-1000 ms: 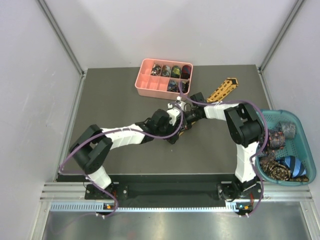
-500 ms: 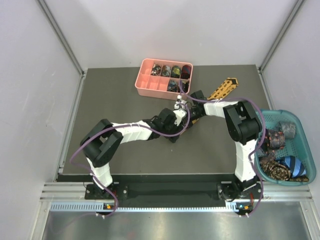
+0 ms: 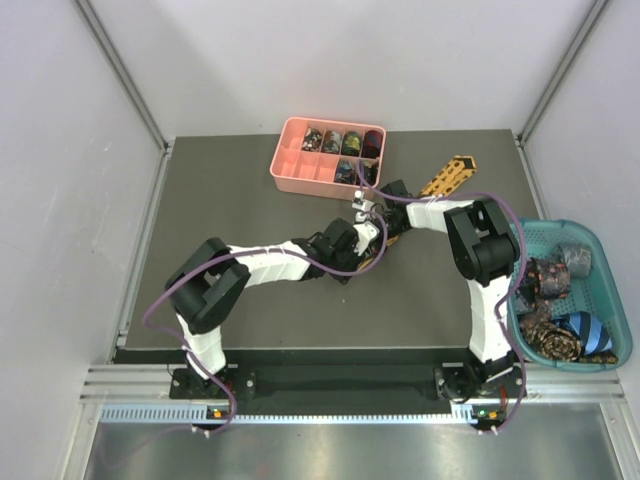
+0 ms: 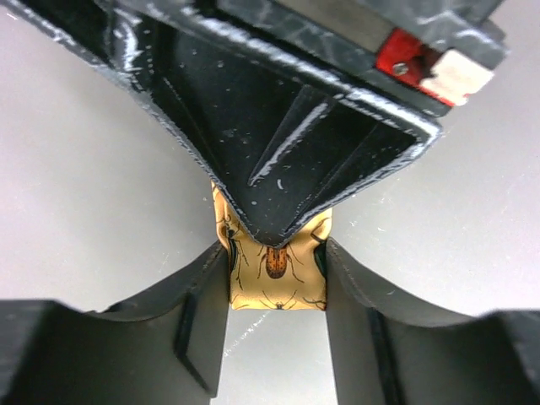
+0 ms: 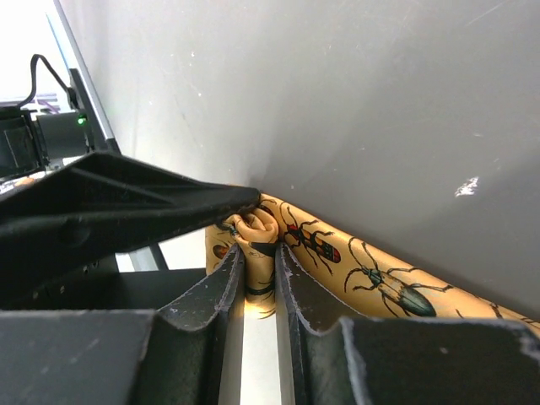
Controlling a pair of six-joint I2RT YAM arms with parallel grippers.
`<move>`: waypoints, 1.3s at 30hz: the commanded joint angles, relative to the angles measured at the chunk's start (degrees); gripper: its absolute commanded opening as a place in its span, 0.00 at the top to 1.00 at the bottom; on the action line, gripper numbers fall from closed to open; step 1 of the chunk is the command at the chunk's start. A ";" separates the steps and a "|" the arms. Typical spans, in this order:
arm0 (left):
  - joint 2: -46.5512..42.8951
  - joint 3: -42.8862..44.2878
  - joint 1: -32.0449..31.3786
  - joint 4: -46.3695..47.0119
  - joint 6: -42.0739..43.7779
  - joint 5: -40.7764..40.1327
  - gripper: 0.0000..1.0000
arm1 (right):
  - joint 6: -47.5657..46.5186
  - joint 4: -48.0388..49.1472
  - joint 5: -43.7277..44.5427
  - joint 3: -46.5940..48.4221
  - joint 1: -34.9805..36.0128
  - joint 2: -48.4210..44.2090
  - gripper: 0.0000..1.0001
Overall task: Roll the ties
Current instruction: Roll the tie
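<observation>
A golden-yellow tie [image 3: 446,180] with a beetle print lies on the dark table, running from the back right down to the two grippers. Its near end [image 5: 257,226] is rolled into a small coil, and my right gripper [image 5: 258,251] is shut on that coil. From the opposite side my left gripper [image 4: 275,253] has come in, and its fingers [image 4: 211,287] press against both edges of the tie's end [image 4: 274,291]. The right gripper's black fingers [image 4: 287,160] sit just above it. In the top view both grippers meet near the table's middle, left gripper [image 3: 366,243] and right gripper [image 3: 373,214].
A pink compartment tray [image 3: 297,172] stands at the back, with several rolled ties [image 3: 345,143] in its far row. A teal basket [image 3: 603,250] off the table's right edge holds more loose ties [image 3: 555,335].
The left arm has moved down slightly at the tie's end, and its jaws have narrowed onto the fabric. The right gripper has kept its hold and shifted slightly.
</observation>
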 commanded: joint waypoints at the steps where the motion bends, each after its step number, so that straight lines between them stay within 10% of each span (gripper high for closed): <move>1: 1.29 1.63 -1.65 -1.77 1.55 -2.18 0.52 | -3.29 -0.38 5.39 0.08 -0.60 1.29 0.89; 9: 2.26 2.86 -2.79 -4.06 0.50 -5.09 0.49 | -3.20 0.23 6.45 -1.50 -0.68 0.15 0.81; 16: 2.87 5.49 -2.79 -4.50 0.06 -6.75 0.11 | -3.11 0.32 6.54 -1.24 -0.77 1.38 1.00; 27: 6.83 9.10 -1.47 -7.84 0.06 -3.25 0.40 | -3.11 1.03 6.36 -2.12 -0.68 1.03 1.00; 39: 6.39 6.29 -0.07 -9.68 -3.55 -0.52 0.35 | -2.58 0.94 7.41 -2.03 -1.21 1.29 1.00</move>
